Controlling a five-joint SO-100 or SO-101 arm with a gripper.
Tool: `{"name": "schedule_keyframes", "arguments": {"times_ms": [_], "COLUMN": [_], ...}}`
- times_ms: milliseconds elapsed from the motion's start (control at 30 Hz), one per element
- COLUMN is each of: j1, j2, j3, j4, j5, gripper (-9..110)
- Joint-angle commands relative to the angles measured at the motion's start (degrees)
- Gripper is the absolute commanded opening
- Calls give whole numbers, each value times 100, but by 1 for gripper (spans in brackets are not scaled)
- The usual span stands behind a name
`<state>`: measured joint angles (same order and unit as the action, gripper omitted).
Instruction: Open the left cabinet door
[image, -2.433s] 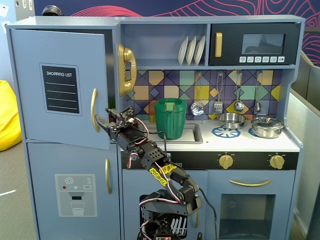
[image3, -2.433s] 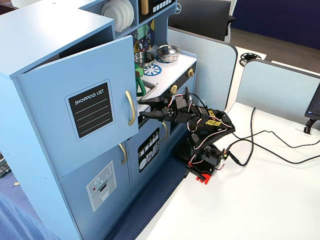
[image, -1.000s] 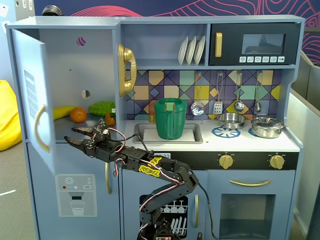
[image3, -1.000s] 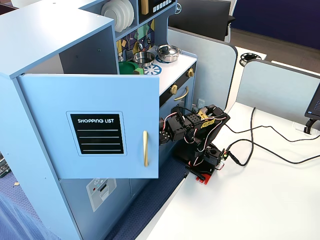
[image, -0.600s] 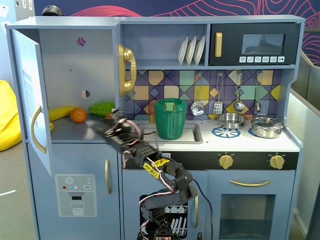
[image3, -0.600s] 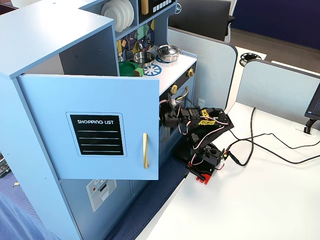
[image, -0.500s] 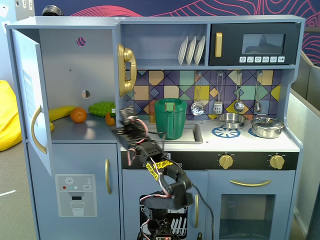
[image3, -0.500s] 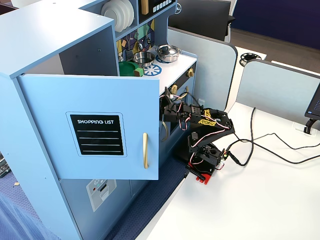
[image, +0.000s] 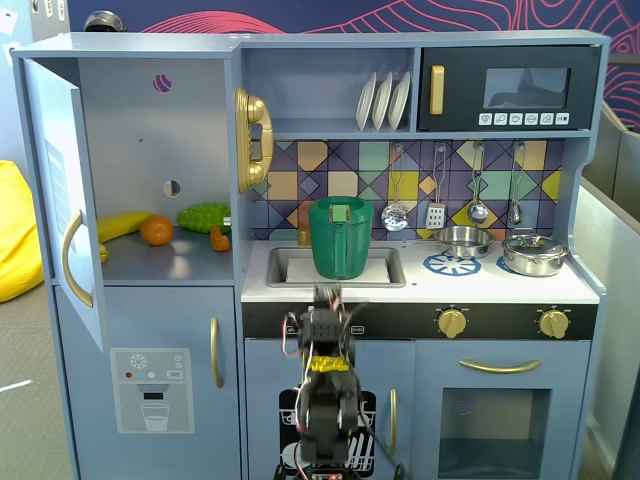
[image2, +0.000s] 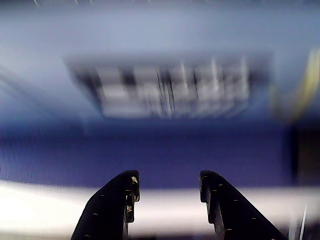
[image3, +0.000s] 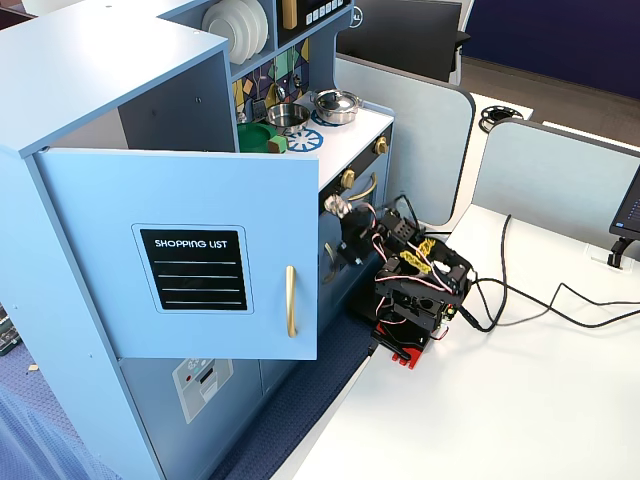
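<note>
The left cabinet door (image3: 180, 260) stood swung wide at frame left, so the task looked done; the hand (image2: 169, 187), at bottom centre, gaped empty.

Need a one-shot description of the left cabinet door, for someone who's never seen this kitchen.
On the blue toy kitchen, take the tall section furthest from the stove. The left cabinet door hangs swung open there, above the ice-dispenser door. Only it carries a black SHOPPING LIST panel beside a vertical gold handle.
</note>
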<state>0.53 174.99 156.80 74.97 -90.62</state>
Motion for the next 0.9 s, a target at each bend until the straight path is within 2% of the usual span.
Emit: {"name": "schedule_keyframes", "arguments": {"times_ms": [0,233,867], "j1": [176,35,9], "j2": [475,703,712], "j3": [844,1477,1494], "j4": [738,879,1213], "j5": [519,1099,844], "gripper": [7,6,0]}}
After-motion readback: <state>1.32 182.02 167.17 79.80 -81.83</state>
